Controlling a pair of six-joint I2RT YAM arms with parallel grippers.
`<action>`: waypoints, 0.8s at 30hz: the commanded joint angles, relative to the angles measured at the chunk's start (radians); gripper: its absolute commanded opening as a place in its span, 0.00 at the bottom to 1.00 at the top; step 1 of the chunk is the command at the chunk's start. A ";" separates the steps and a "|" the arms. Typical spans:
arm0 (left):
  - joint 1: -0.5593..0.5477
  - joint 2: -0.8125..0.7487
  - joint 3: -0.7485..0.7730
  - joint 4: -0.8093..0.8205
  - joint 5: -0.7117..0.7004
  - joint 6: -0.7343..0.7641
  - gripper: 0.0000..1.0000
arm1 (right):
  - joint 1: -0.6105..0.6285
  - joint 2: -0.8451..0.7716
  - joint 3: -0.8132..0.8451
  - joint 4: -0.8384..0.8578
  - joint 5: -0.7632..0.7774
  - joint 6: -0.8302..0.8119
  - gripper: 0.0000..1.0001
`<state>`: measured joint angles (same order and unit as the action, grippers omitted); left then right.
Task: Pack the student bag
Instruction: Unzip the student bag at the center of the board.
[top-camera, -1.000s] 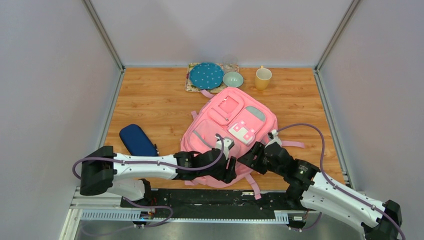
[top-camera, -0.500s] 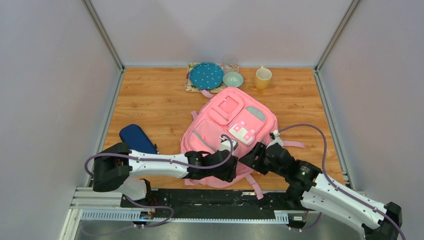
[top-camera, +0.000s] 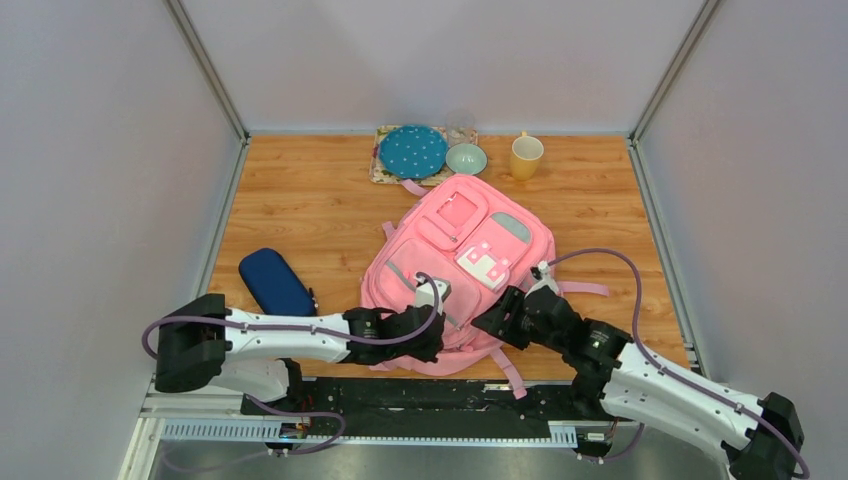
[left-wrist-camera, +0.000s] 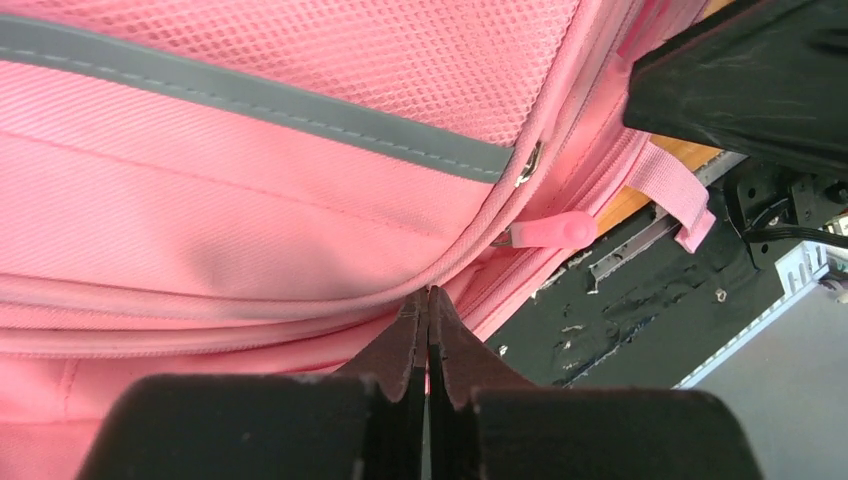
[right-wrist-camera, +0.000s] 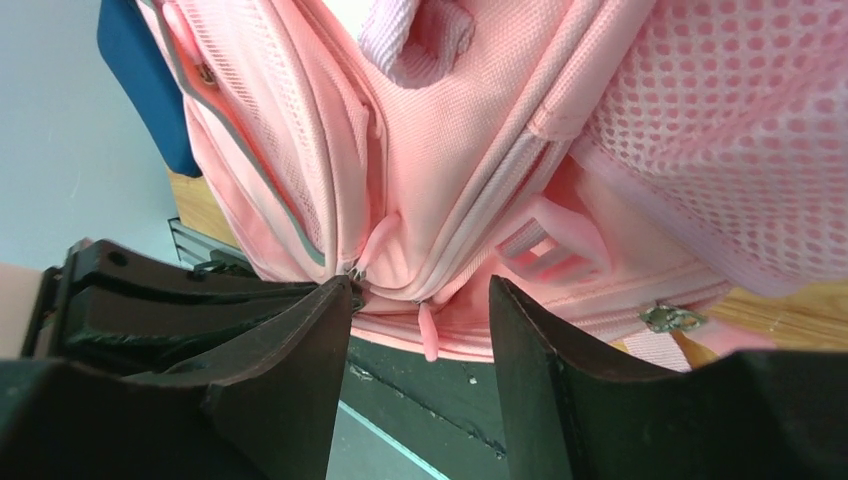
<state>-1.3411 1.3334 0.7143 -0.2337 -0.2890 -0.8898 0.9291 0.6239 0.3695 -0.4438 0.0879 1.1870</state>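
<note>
Since the zip must open before packing, the pink student bag lies flat just ahead of both pincers. My left gripper is closed tight at its seam, fabric pinched or not I can't tell; right gripper half-wide, a zip pull between its jaws.

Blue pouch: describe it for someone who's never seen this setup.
Start at the pink backpack in the middle of the wooden table. Left of it, toward the near edge, lies the pouch. It alone is dark navy and oblong.
</note>
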 joint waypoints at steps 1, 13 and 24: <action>-0.003 -0.085 -0.047 0.043 -0.007 0.018 0.00 | 0.007 0.057 0.009 0.125 0.030 0.016 0.56; -0.004 -0.223 -0.139 0.088 0.002 0.019 0.00 | 0.004 0.194 -0.017 0.342 0.122 0.019 0.46; -0.009 -0.237 -0.154 0.152 0.037 0.026 0.06 | 0.001 0.046 -0.191 0.614 0.252 0.085 0.50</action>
<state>-1.3426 1.1248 0.5655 -0.1383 -0.2649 -0.8841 0.9348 0.7147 0.1963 -0.0082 0.1955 1.2591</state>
